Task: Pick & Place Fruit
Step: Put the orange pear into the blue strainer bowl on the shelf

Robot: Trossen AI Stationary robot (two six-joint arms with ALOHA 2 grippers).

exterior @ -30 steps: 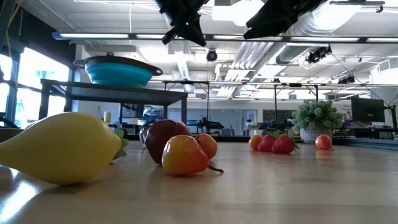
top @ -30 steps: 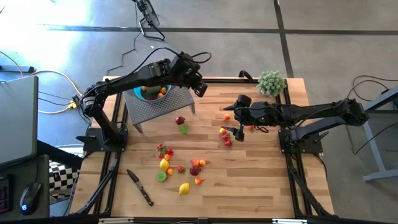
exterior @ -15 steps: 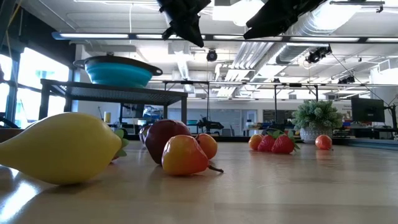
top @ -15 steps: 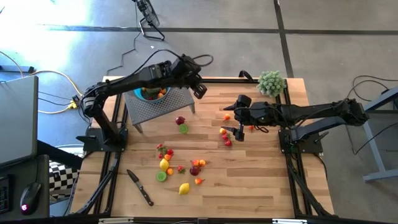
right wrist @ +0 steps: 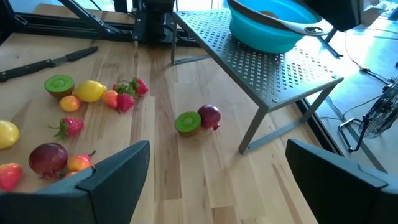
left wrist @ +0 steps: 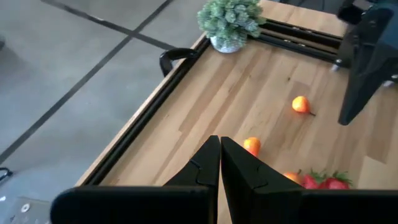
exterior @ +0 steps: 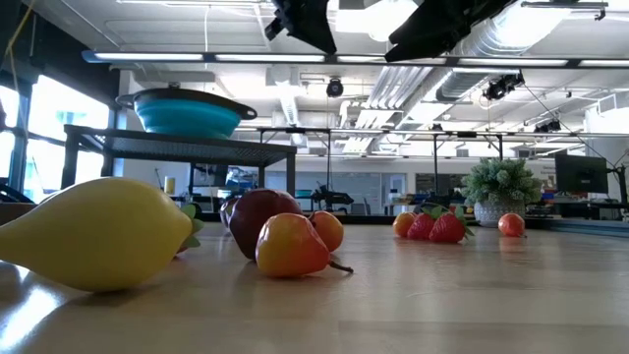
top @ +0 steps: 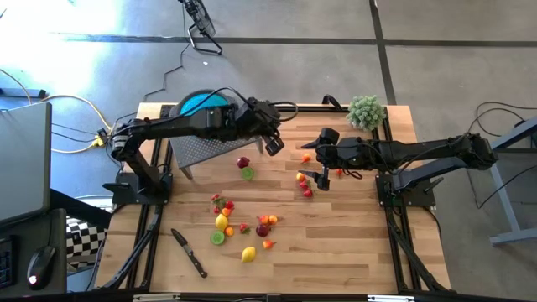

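Writing: we find no brand, label or readable text on anything in view.

Fruit: we see small toy fruits [top: 243,225] scattered on the wooden surface [top: 352,243], in red, orange, yellow, lime green and dark maroon. The main cluster lies toward the near middle of the surface, with a yellow lemon [top: 248,254] at its near edge and a halved kiwi [top: 217,238] beside it.

Fruit near the rack: a maroon fruit [right wrist: 210,116] touches a halved green kiwi [right wrist: 187,122] just in front of the perforated metal rack [right wrist: 273,68].

Fruit near the right arm: strawberries and small orange fruits [top: 304,183] lie under and beside the right gripper.

Bowl: a teal bowl [right wrist: 273,25] stands on the rack at the surface's far left.

Left arm: it reaches from the left edge over the rack and bowl. The left gripper [left wrist: 220,163] hangs above the surface past the rack, its jaws pressed together on nothing.

Right arm: it stretches in low from the right edge. The right gripper [right wrist: 217,171] points mostly sideways, to the left, over the middle of the surface, its jaws spread wide and holding nothing.

Other things: a black-handled knife [top: 189,252] lies at the near left; a fuzzy green plant ball [top: 366,110] sits at the far right corner.
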